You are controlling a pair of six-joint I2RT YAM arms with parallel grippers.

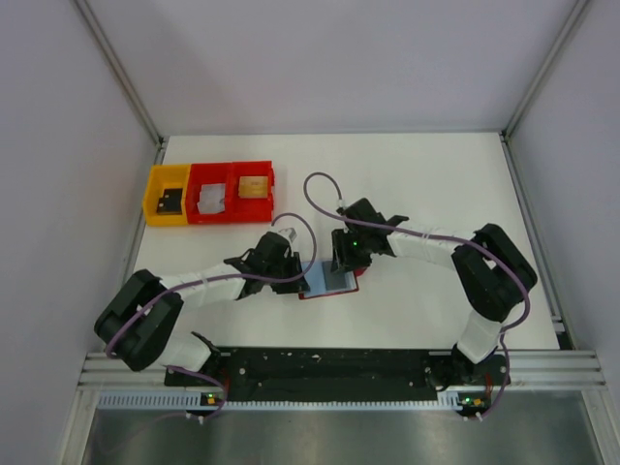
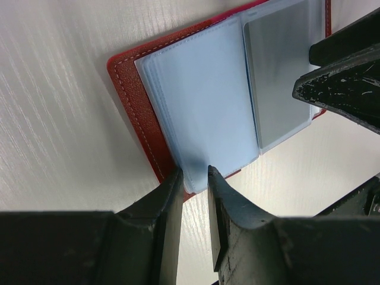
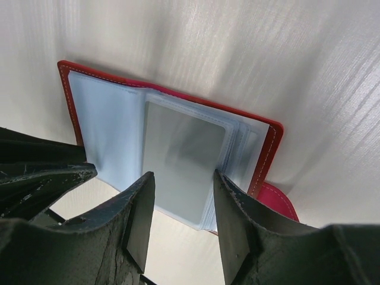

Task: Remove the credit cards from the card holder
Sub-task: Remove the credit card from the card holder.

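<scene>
The small red folding wallet (image 1: 331,285) lies open on the white table (image 1: 436,174), where the left gripper (image 2: 193,172), jaws nearly together astride its grey-blue plastic sleeves (image 2: 202,101), seemingly steadies it (true grip cannot be told), while the right gripper (image 3: 181,176), jaws apart, flanks the thin silvery-grey card (image 3: 178,142), probably to draw it out.

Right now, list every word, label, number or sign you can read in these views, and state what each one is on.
No text can be read in any view.
card holder: plain red cover and blue-grey pockets, with no print showing.
credit card in its pocket: blank grey face through the plastic.
Contents of the yellow bin and red bins: too small to read.
</scene>
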